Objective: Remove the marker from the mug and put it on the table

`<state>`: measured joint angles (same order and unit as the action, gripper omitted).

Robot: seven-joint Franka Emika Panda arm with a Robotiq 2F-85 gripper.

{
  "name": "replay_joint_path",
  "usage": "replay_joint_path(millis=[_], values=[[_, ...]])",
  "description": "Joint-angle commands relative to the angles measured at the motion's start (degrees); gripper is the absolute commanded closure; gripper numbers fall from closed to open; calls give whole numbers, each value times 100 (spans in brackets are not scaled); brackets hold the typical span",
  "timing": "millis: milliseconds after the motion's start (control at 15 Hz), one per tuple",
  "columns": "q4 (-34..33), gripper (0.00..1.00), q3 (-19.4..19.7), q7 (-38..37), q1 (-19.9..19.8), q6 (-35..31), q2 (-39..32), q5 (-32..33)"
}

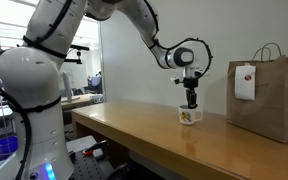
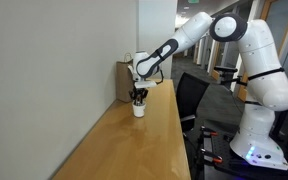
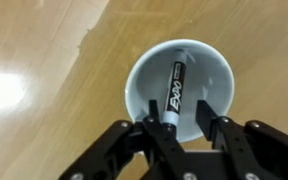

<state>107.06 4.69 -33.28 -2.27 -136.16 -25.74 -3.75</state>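
Black-bodied marker (image 3: 172,92), white lettering along the barrel, paler far end; count one. It stands inside the mug (image 3: 209,80), leaning on the inner wall. In the wrist view its long axis runs almost straight up the picture, the near end rising toward the camera. Gripper (image 3: 180,135), count one, sits directly above that near end. Its two dark fingers (image 3: 150,140) stand apart on either side of the barrel, jaws spread and not yet closed on anything. The left-hand one in the picture seems closer to the barrel. The closing line lies across the marker's axis, so a squeeze should, by my reading, catch the barrel squarely; then a straight lift. Mug, white, count one, upright on the table (image 3: 44,60), seen under the gripper in both exterior views (image 1: 189,117) (image 2: 139,110); the marker cannot be made out there. Table, light-brown wood, count one. Bag (image 1: 274,100), brown paper with handles, count one, near the mug but apart. Arm (image 2: 189,38), count one, the only one to reach.
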Motion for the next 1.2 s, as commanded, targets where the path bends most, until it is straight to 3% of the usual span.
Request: replay_joint_path(millis=[0,133,667,1133], values=[[-85,83,186,-61,164,114,-84,-28],[-58,99,216,-42,191,125,-102,-11],[148,95,281,-33,399,268,215,203],[466,95,445,-652,782,432,1144,1256]])
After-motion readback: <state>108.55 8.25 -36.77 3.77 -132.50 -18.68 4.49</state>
